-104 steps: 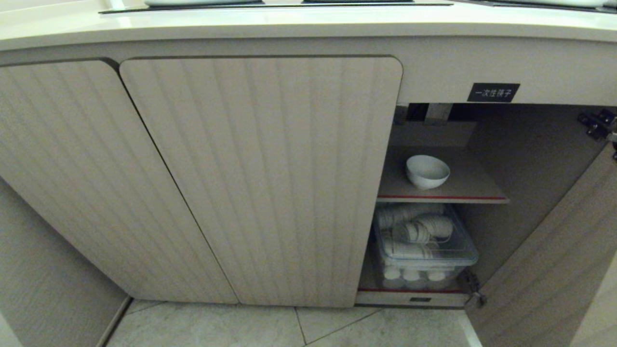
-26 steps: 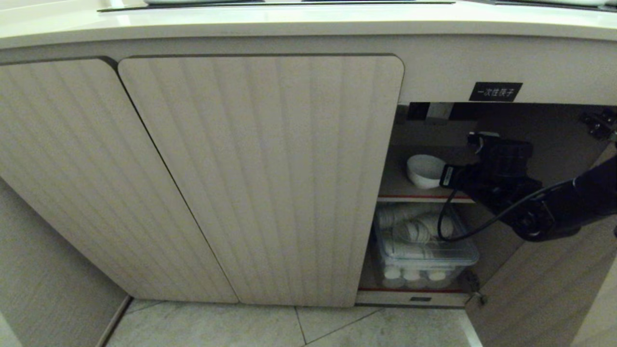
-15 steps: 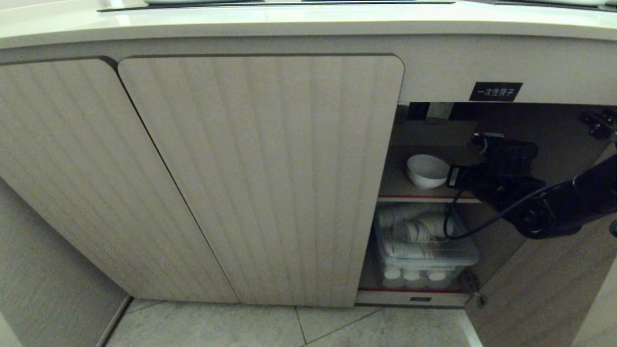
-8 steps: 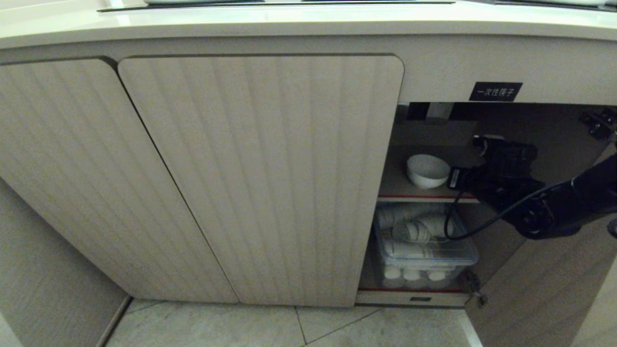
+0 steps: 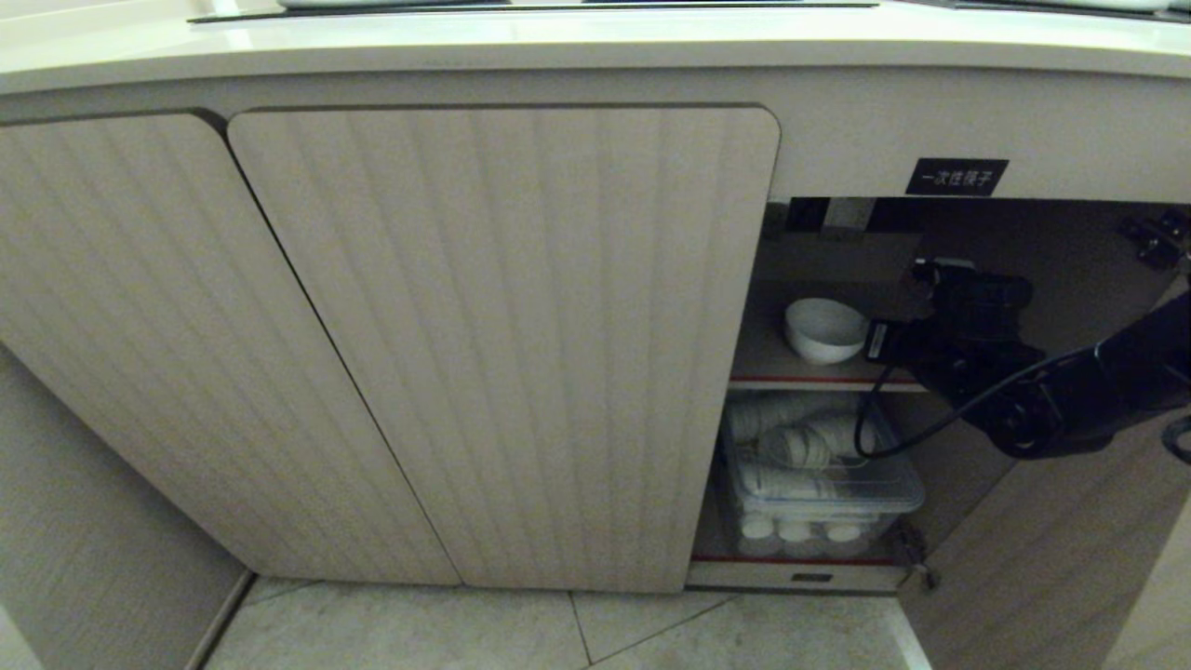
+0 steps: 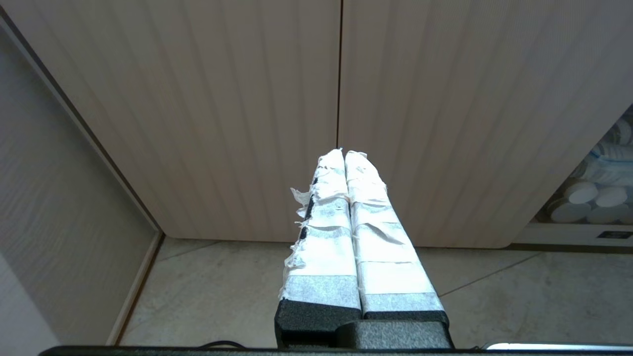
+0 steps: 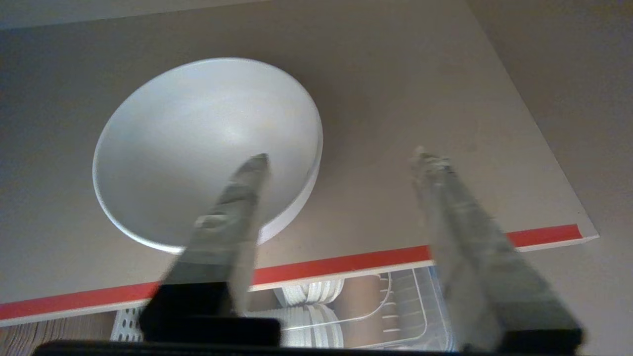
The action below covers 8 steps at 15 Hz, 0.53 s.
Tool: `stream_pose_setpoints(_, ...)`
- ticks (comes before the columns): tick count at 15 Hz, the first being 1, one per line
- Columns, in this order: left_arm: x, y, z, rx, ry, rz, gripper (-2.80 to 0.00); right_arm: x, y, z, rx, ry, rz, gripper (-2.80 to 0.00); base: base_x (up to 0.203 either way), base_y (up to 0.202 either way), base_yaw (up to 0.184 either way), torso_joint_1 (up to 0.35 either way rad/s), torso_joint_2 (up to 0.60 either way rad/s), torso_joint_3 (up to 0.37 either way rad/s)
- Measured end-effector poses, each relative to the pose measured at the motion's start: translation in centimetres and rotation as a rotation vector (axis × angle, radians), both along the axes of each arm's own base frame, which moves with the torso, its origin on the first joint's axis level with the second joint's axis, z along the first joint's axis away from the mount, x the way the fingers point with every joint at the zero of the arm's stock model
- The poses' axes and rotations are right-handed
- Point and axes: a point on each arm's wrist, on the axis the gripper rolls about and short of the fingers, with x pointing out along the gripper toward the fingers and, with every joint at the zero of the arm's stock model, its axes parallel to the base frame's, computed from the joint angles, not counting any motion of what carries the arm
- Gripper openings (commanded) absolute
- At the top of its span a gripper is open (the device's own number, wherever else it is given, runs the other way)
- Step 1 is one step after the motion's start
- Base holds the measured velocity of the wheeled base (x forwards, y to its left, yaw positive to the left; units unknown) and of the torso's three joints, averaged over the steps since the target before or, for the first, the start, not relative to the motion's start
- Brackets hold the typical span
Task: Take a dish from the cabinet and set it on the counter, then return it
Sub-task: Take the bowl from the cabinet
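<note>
The dish (image 5: 823, 328), a small white bowl, stands upright on the red-edged shelf (image 5: 809, 381) inside the open cabinet (image 5: 502, 344). My right gripper (image 5: 875, 342) reaches in from the right, just beside the bowl. In the right wrist view the right gripper (image 7: 341, 155) is open. One of its fingers (image 7: 232, 207) shows in front of the dish (image 7: 198, 143), the other over the bare shelf (image 7: 395, 99), and nothing is held. The left gripper (image 6: 344, 153) hangs shut and empty before the closed doors. The counter (image 5: 558, 46) runs along the top.
Below the shelf a clear plastic box (image 5: 819, 475) holds stacked white cups. The opened door (image 5: 1051, 521) stands at the right, with its hinge (image 5: 1154, 237) above. A black label (image 5: 956, 176) sits over the opening. Tiled floor (image 5: 558, 633) lies below.
The right arm, absent in the earliest frame, has reached into the cabinet beside the bowl. It then drew slightly to the right and has barely moved in the last second. The bowl has stayed put.
</note>
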Motion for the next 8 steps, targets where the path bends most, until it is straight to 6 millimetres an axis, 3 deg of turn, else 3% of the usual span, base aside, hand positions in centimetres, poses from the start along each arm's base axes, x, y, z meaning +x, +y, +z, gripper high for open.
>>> stream_pose_setpoints(8, 0.0, 0.0, 0.0, 0.0, 0.0, 0.0, -2.8, -0.01, 0.02, -0.05, 0.0, 0.001, 0.0, 0.0, 0.0, 0.0, 0.0, 0.0, 0.0, 0.0)
